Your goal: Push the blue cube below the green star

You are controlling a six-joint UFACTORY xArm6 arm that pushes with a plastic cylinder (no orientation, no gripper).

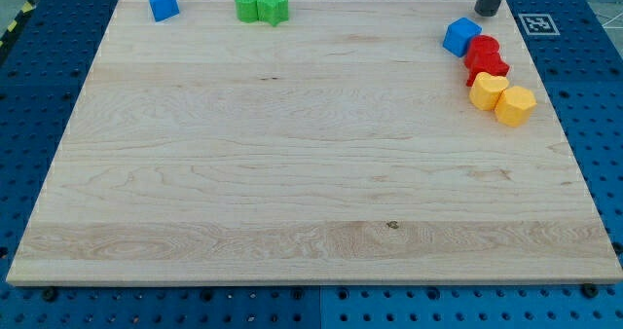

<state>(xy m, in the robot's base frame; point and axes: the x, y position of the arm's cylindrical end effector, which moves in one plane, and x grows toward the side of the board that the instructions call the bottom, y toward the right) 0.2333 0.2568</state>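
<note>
Tip: my tip (488, 13) sits at the view's top right edge of the board (292, 173), just up and right of the blue cube (461, 36), not touching it.
Jaws: none; a bare rod, nothing to spread or pinch.
Blue cube: near the top right, touching a red block (484, 56); two yellow blocks (501, 97) lie just below those.
Green star (274, 7): top edge, well apart to the left, beside a green cylinder (247, 5).
Handling: looks light, rigid and likely to slide easily; it may spin if struck off-centre.
Contact: push its right face squarely, leftward.
Other: blue wedge (163, 4) at top left.
</note>
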